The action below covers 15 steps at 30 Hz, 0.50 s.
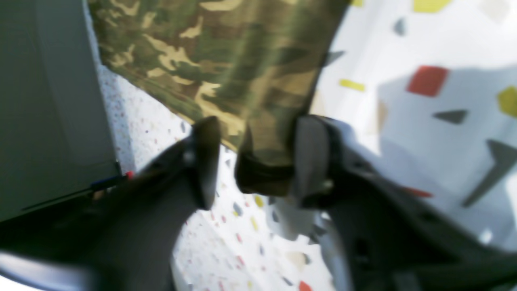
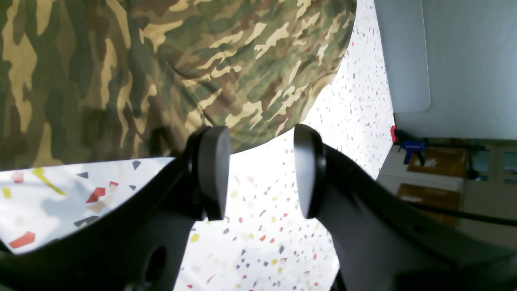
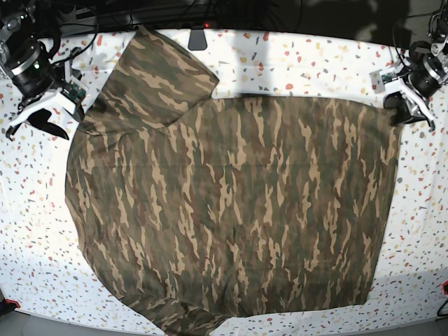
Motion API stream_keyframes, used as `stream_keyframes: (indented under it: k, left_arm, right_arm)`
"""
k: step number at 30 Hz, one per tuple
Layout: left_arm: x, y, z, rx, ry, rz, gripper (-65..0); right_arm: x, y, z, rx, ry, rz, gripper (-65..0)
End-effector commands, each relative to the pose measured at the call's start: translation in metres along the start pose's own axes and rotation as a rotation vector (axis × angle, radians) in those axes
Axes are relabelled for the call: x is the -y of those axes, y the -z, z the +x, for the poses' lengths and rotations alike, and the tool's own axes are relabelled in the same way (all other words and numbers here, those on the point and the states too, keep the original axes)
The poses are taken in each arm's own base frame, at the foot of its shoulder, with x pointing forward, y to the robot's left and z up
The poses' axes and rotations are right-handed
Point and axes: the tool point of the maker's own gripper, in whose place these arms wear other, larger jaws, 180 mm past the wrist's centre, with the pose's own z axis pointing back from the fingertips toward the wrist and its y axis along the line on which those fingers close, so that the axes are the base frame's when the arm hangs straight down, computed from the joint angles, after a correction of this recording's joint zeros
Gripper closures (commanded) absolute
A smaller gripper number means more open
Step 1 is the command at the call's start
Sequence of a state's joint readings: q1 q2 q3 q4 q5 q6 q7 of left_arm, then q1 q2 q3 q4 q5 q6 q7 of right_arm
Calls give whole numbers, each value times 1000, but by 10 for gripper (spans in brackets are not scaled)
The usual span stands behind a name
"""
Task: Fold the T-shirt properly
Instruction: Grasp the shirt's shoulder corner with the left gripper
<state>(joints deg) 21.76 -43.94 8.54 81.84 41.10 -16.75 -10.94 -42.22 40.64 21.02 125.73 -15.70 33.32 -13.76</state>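
The T-shirt (image 3: 231,210) is lying spread across the table (image 3: 294,63); the left gripper (image 1: 258,161) is straddling a hem corner, jaws half-open; the right gripper (image 2: 261,178) is gaping empty at the sleeve edge; next, firm pinches before folding.

base view looks straight down from above; both wrist views sit close over the t-shirt (image 3: 231,210)

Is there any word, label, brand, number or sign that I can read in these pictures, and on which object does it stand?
None can be read.
T-shirt: only camouflage print, no text or tag visible.
Table: only coloured specks, no writing.
Cardboard boxes in the right wrist view: pale labels, too small and blurred to read.
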Motion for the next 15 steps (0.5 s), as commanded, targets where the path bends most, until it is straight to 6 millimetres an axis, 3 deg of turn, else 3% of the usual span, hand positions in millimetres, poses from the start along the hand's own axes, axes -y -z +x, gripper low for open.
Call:
stream_keyframes:
  k: [1,4,10,15]
  left_arm:
    - [2,-3,-8,-28,11,-23,-161]
    - [2,-3,-8,-28,11,-23,-3]
    - [-1,-2,-3,2,-82,-3,0]
    - [-3,-2,4,35,-143,10,0]
  right_arm:
    - [7,-2,7,29,3,-16,-263]
    - [-6,-2,10,44,38,60,-263]
    - [-32,-8,20,95,118,186,-341]
    - [-57,-8,30,126,192,274,-341]
